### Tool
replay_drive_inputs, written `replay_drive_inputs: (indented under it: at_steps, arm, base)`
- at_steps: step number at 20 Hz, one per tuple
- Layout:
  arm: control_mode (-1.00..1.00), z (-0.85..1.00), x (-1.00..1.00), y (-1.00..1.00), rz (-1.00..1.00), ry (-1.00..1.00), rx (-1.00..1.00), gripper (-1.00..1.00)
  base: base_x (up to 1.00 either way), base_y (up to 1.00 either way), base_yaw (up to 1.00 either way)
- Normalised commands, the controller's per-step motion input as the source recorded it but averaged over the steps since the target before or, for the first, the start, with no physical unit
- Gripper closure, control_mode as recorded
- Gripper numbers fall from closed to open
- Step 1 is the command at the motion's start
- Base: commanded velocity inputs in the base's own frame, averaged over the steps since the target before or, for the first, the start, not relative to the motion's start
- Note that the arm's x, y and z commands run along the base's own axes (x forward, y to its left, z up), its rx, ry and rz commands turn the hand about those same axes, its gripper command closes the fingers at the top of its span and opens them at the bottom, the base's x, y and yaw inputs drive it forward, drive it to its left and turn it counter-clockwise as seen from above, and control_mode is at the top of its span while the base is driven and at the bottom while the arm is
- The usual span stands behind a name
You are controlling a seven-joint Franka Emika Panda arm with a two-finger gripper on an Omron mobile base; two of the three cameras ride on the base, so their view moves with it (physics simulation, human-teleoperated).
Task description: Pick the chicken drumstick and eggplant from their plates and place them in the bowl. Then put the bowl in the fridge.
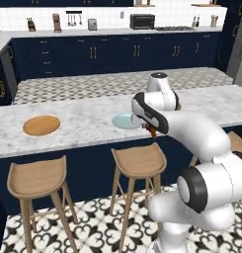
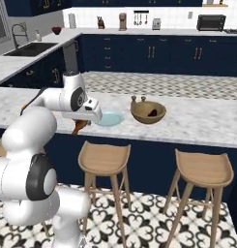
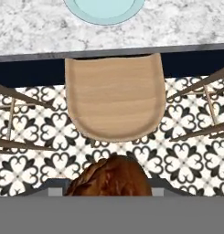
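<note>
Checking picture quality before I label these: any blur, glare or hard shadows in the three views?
Left base view: soft, slightly blurred, even light, no glare. Right base view: the same, with faint shading inside the bowl. Hand view: the stool looks sharp; the drumstick close to the lens looks softer.

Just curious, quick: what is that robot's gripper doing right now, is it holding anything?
Gripper: closed on the chicken drumstick, held above a wooden stool.

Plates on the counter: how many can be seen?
2. The wooden plate lies far left on the counter; the light blue plate lies near the middle, left of the bowl.
</note>
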Motion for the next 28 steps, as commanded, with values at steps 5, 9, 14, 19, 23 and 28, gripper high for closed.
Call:
replay_drive_inputs:
  at_steps: [5,9,14,19,23,28]
  arm:
    - [1.00,0.00,0.00,0.00,0.00,0.00,0.00,1.00]
    - [1.00,0.00,0.00,0.00,0.00,0.00,0.00,1.00]
    - [1.00,0.00,0.00,0.00,0.00,0.00,0.00,1.00]
    - [1.00,0.00,0.00,0.00,0.00,0.00,0.00,1.00]
    - [1.00,0.00,0.00,0.00,0.00,0.00,0.00,1.00]
    - [1.00,0.00,0.00,0.00,0.00,0.00,0.00,1.00]
  base:
    - [0.01,-1.00,0.00]
    - [0.14,-0.93,0.00]
    - [0.34,-0.69,0.00]
    - [0.47,-0.49,0.00]
    - [0.39,0.07,0.00]
    - [0.50,0.42,-0.03]
